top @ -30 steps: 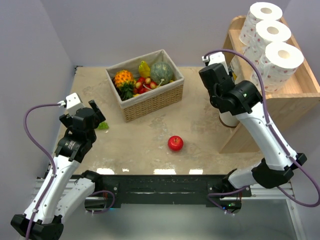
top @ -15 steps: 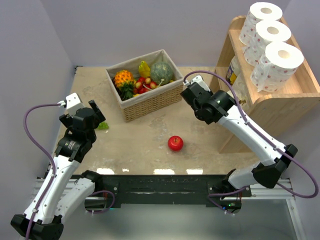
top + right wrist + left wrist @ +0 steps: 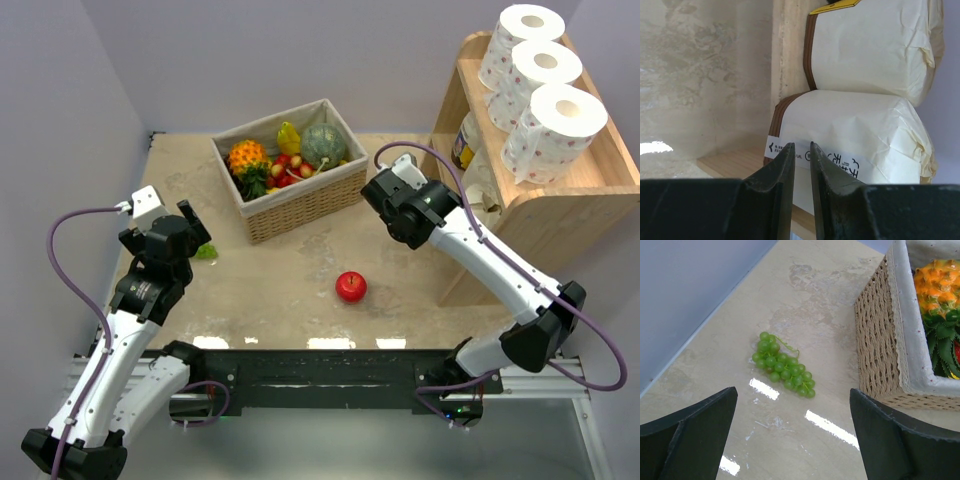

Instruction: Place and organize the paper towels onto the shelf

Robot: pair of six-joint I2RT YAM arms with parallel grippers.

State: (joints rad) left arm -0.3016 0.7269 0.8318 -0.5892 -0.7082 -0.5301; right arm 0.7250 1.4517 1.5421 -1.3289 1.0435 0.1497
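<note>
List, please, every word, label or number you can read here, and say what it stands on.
Nothing reads clearly.
White strip on the lower cream roll: small printed characters, blurred, partly behind the fingers.
Yellow label on the jar: too small to read.

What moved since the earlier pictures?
The right end effector came down and turned, facing the rolls on the shelf, shut and empty. The left end effector, apple, basket and top paper towels stayed put.
</note>
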